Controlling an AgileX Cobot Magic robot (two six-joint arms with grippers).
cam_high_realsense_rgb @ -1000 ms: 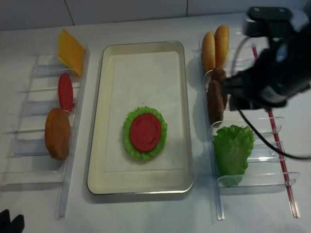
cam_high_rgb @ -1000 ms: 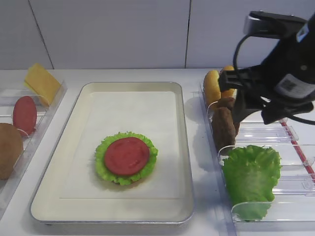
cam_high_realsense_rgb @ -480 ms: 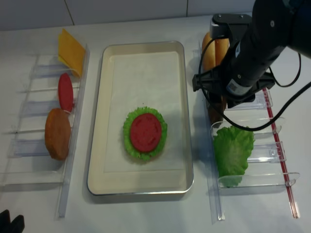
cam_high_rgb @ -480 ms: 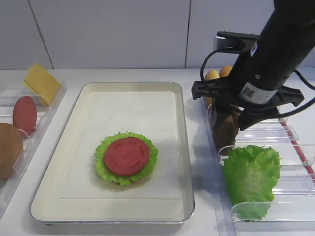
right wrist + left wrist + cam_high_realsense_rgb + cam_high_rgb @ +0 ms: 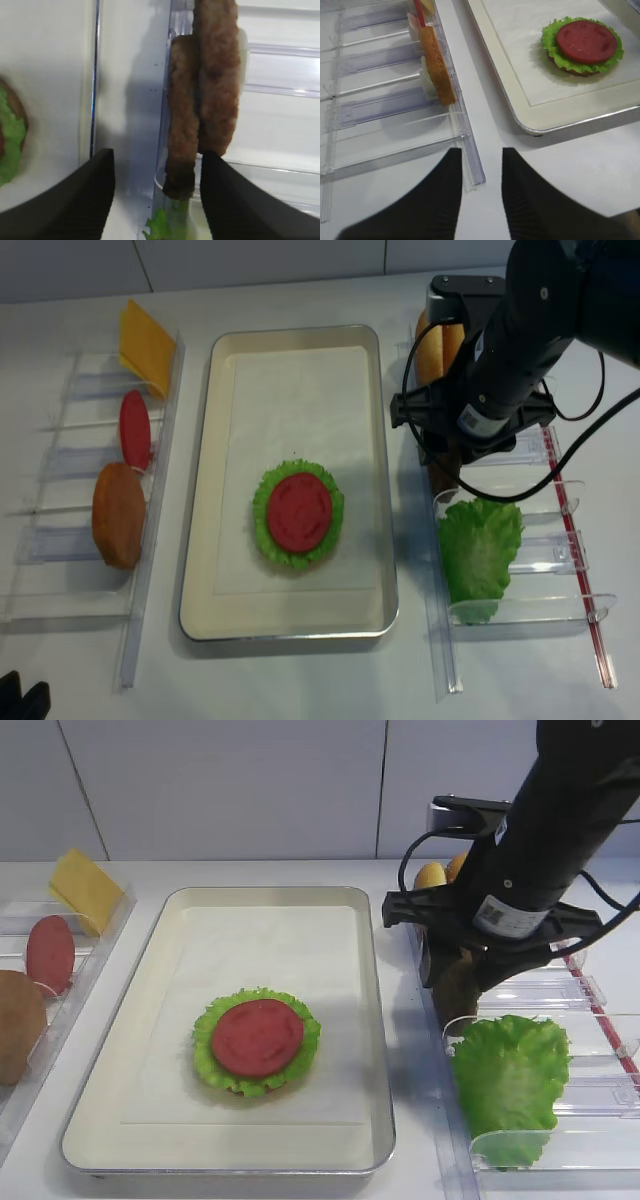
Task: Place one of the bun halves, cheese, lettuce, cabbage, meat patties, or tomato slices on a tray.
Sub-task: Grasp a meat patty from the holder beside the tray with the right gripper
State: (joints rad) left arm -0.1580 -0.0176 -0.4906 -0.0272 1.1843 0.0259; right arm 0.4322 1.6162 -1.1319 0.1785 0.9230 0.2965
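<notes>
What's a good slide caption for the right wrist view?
Open right gripper straddling the nearer of two upright patties in the rack.

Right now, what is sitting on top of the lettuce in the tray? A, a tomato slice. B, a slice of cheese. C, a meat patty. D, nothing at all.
A: a flat, smooth red tomato slice lies on the frilly green lettuce inside the tray, seen also from the left wrist view.

Lab mock kitchen: white table (image 5: 410, 1050), clear racks (image 5: 520, 610) (fake burger parts), plain walls.
</notes>
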